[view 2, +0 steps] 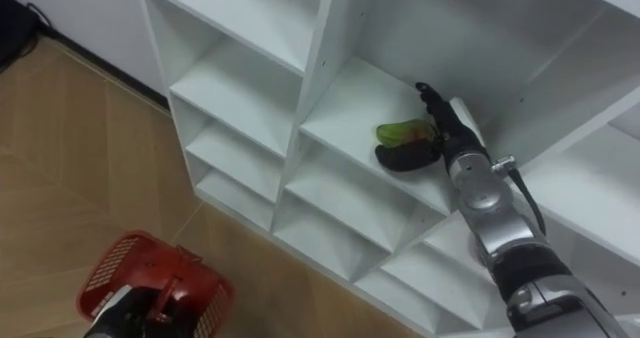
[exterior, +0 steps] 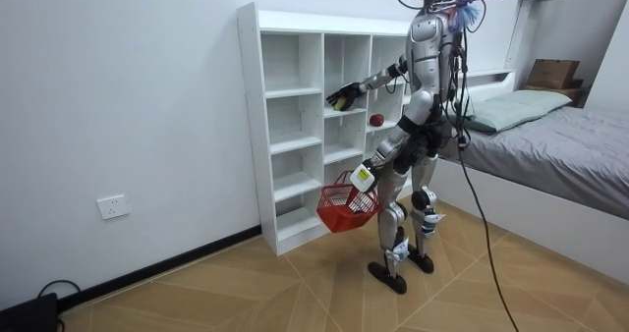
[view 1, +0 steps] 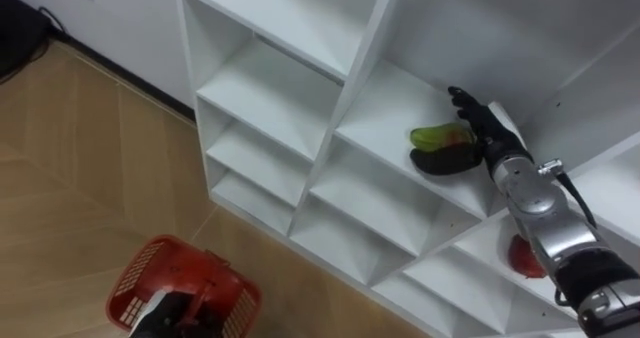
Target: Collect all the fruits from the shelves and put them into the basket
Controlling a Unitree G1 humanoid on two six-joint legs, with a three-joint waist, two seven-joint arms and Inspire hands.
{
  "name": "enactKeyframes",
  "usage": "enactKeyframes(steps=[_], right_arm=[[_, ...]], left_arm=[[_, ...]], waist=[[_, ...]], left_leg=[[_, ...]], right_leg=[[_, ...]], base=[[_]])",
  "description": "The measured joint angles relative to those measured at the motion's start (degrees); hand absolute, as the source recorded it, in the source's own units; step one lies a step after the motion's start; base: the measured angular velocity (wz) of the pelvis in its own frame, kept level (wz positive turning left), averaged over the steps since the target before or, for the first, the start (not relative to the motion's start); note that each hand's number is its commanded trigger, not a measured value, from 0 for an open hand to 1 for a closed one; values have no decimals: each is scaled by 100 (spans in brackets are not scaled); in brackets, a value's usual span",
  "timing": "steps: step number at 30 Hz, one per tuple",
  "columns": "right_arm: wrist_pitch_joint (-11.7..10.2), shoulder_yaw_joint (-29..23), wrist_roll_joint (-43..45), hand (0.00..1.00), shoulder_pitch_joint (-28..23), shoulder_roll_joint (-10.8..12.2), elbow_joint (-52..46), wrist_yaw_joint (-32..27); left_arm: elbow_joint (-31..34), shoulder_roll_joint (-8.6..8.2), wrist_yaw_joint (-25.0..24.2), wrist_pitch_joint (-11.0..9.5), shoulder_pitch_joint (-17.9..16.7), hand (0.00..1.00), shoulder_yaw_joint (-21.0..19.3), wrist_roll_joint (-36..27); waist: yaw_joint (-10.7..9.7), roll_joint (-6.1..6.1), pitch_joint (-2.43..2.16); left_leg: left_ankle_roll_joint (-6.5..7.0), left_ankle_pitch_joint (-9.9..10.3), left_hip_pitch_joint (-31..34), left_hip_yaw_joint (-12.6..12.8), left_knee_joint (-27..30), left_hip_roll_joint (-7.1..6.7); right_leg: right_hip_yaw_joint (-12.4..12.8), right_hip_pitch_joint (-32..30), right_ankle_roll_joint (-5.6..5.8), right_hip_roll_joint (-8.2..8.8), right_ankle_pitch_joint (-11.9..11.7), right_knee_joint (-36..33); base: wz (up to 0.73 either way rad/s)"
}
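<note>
The red basket (view 1: 186, 290) sits lowest and furthest left in the eye views, over the wooden floor (view 1: 80, 168). The left hand (view 1: 172, 316) is under its handle with fingers curled round it. In the room view the basket hangs from that hand, in front of the lower shelves.

To the right of the left hand and above it rises the white shelf unit (view 1: 270, 98), its open compartments in columns. The robot stands upright facing it, with a bed (exterior: 560, 145) behind it at the room view's right.

The right arm reaches up into a compartment of the middle column. There the right hand (view 1: 478, 128) is open around a green fruit (view 1: 438, 136), fingers above it and thumb beneath. The fruit sticks out on the left of the palm, low over the shelf board; whether it touches the board cannot be told.

Below the right hand and a little to its right, partly behind the forearm, a red fruit (view 1: 524, 257) lies in a lower compartment of the next column, well apart from the hand.
</note>
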State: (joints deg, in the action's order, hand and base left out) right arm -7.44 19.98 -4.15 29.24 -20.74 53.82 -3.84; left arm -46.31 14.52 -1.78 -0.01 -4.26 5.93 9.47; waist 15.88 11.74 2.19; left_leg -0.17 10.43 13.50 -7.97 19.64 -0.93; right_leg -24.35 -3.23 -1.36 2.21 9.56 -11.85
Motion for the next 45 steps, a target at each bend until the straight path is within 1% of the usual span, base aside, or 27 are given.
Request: enactKeyframes(steps=[2,4,6,7,10,11,12,13,14,15,16,18,21,29,36,42,45], right_arm=[[0,0,-6,0,-5,0,25,41],[1,-22,-8,0,-5,0,65,103],[1,-50,-24,0,1,0,150,198],[2,-52,-26,0,2,0,162,215],[3,-73,-46,0,3,0,178,289],[7,-103,-47,5,3,0,184,344],[9,-116,-47,27,0,-8,187,382],[11,-118,-47,51,0,-18,188,397],[18,-121,-47,80,0,-39,187,416],[34,-138,-41,95,3,-53,185,417],[47,-159,-34,100,7,-60,184,412],[131,-213,-5,100,42,-127,187,421],[162,-280,-26,100,62,-138,184,399],[186,-281,-14,100,99,-164,178,322],[195,-283,-12,100,119,-171,176,321],[205,-270,-69,100,139,-170,174,363],[204,-222,-134,100,171,-162,173,378]], left_arm=[[0,1,-2,10,0,100,0,-12],[0,1,-4,24,0,100,0,-31],[-6,5,-3,39,0,100,0,-50],[-11,8,-3,39,0,100,0,-52],[-66,11,-6,40,17,100,0,-59],[-122,8,-7,41,39,100,0,-59],[-188,9,-7,41,63,100,0,-60],[-228,9,-7,43,80,100,0,-61],[-288,10,-7,47,105,100,0,-64],[-329,11,-7,57,119,100,0,-75],[-336,11,-7,66,122,100,0,-78],[-384,11,-7,91,159,100,1,-87],[-444,19,11,94,181,100,3,-103],[-461,17,82,96,184,100,7,-102],[-468,26,124,99,187,100,125,-102],[-479,35,151,100,196,100,226,-102],[-477,40,176,99,224,100,225,-102]], waist=[[-1,3,-4],[3,8,-18],[9,22,-56],[12,26,-63],[11,32,-69],[0,31,-68],[-10,31,-68],[-11,31,-68],[-17,31,-67],[-19,31,-67],[-19,31,-67],[-18,32,-68],[-21,32,-67],[-30,28,-64],[-44,21,-59],[-53,-20,-28],[-87,-21,-25]], left_leg=[[3,-3,1,-2,0,-4],[5,-4,2,-5,-1,-8],[10,-7,-2,-5,-3,-12],[10,-7,-4,-5,-3,-13],[12,-9,-9,-19,2,-20],[12,-9,-5,-42,7,-32],[12,-9,-4,-70,6,-41],[12,-9,-3,-76,6,-46],[13,-9,2,-85,5,-57],[18,-12,4,-94,5,-65],[20,-13,5,-101,5,-68],[28,-18,13,-149,5,-86],[31,-19,26,-162,12,-93],[31,-20,23,-178,12,-94],[30,-19,23,-185,10,-94],[30,-20,10,-175,-3,-93],[31,-20,0,-163,-10,-89]], right_leg=[[-7,0,0,5,0,0],[-7,0,0,9,0,0],[0,-2,1,11,1,1],[2,-2,1,11,1,1],[-3,4,1,14,1,6],[-9,8,1,15,1,8],[-26,14,2,21,1,8],[-34,16,3,23,2,8],[-46,17,4,29,3,8],[-53,17,6,35,4,8],[-55,17,6,38,4,8],[-90,21,8,51,4,4],[-99,22,12,52,2,8],[-102,36,12,44,2,15],[-102,37,12,43,2,17],[-88,35,15,47,4,16],[-92,39,17,47,6,16]], base=[[0],[0],[0],[0],[0],[6],[7],[7],[5],[4],[4],[7],[3],[0],[0],[0],[0]])
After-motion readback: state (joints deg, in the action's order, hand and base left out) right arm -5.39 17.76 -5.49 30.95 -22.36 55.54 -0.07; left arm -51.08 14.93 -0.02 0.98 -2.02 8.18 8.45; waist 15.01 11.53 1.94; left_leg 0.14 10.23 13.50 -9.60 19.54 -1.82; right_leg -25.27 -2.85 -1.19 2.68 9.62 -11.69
